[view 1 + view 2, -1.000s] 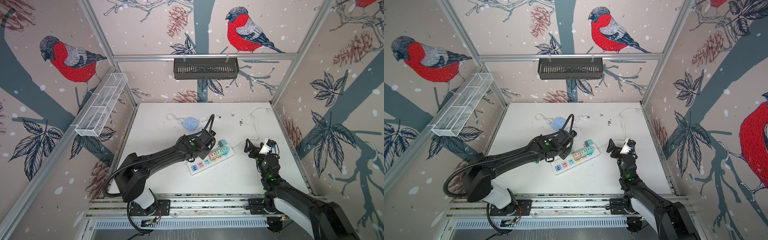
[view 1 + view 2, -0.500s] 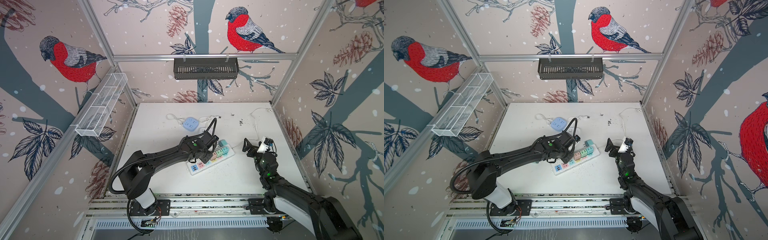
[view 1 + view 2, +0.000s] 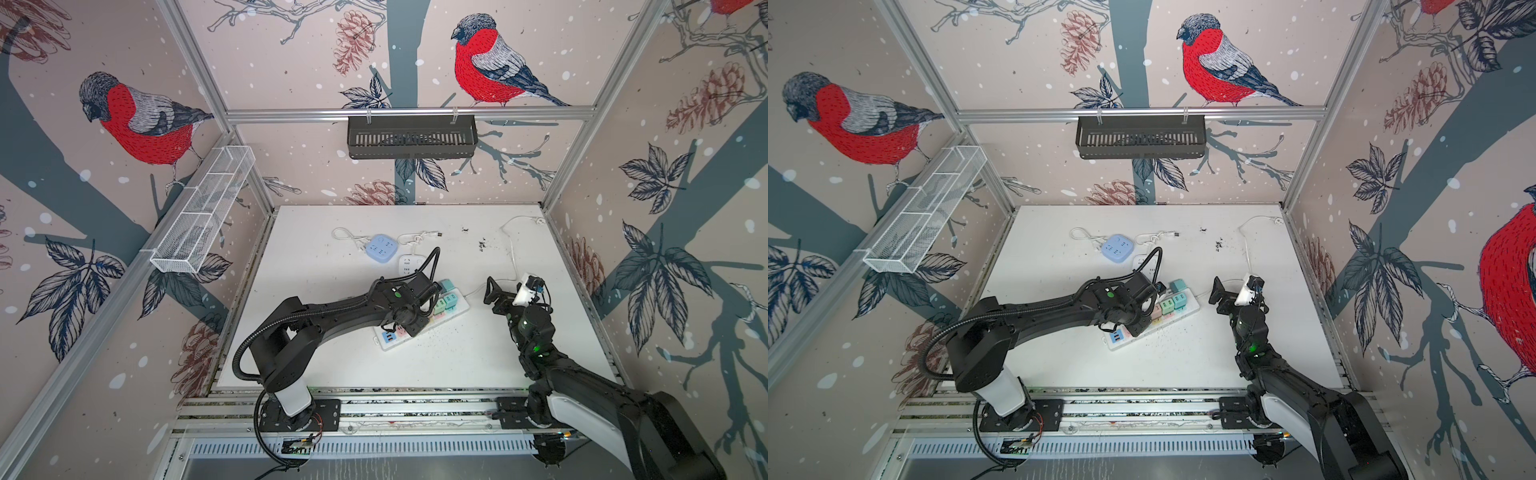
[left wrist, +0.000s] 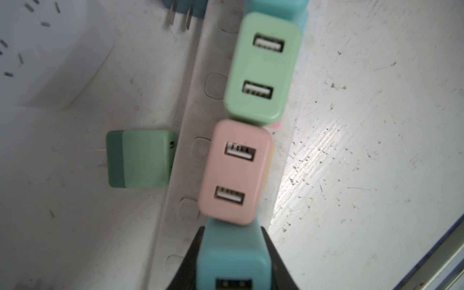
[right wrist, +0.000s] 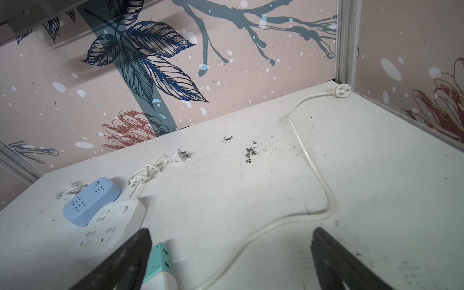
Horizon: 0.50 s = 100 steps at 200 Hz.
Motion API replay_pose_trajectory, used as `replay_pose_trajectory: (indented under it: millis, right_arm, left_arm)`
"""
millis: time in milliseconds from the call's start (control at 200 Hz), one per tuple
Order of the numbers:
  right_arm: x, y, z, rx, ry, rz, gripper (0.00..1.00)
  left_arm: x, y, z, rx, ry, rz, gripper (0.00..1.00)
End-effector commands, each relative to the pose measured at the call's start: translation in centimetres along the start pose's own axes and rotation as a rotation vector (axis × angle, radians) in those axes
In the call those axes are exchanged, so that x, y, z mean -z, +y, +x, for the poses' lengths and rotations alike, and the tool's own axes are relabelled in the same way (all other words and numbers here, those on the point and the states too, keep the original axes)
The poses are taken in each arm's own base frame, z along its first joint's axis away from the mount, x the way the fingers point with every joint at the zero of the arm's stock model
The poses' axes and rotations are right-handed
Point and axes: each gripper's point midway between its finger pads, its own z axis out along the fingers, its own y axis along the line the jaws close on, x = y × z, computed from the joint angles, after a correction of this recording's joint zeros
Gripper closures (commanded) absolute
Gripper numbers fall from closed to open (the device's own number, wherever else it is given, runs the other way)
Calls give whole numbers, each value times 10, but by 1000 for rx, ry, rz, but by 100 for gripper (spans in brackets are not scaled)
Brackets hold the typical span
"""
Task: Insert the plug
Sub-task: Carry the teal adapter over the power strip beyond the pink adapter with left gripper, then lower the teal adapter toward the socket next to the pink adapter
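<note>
In both top views the left hand (image 3: 415, 326) (image 3: 1134, 328) reaches over the middle of the white table (image 3: 316, 353) (image 3: 1183, 365), down onto the long white plastic power strip (image 3: 451, 312) (image 3: 1183, 313), which lies slantwise from near left to far right. In the left wrist view the hand (image 4: 232, 234) is clamped on a teal rectangular plastic plug (image 4: 233, 261), one black finger on each side. The plug stands on the strip (image 4: 193, 120) in line with its neighbours, touching a pink two-port plug (image 4: 236, 173), with a mint green two-port plug (image 4: 261, 70) beyond that. Whether the teal plug's prongs are fully in cannot be told. A loose green plug (image 4: 140, 158) lies on its side on the table just beside the strip. The right hand (image 3: 513, 291) (image 3: 1235, 293) hangs above the table to the right of the strip, and in the right wrist view it (image 5: 231, 233) has its fingers wide apart and holds nothing. A white cable (image 3: 512, 253) (image 5: 324, 185) runs from the strip to the far right corner. Far of the strip lie a light blue square socket block (image 3: 381, 248) (image 5: 93, 200) and a white square socket block (image 3: 409, 264) (image 5: 110, 226), touching each other
</note>
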Motion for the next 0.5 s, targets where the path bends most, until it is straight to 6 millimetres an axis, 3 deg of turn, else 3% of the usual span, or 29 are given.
replay_pose_trajectory:
  millis: [0, 495]
  right_arm:
    - [-1, 2, -8, 1, -29, -1, 0]
    - [-2, 3, -8, 8, -27, 2, 0]
  left_arm:
    - [-2, -2, -7, -25, -15, 8, 100]
    - [-1, 8, -5, -31, -41, -46, 100]
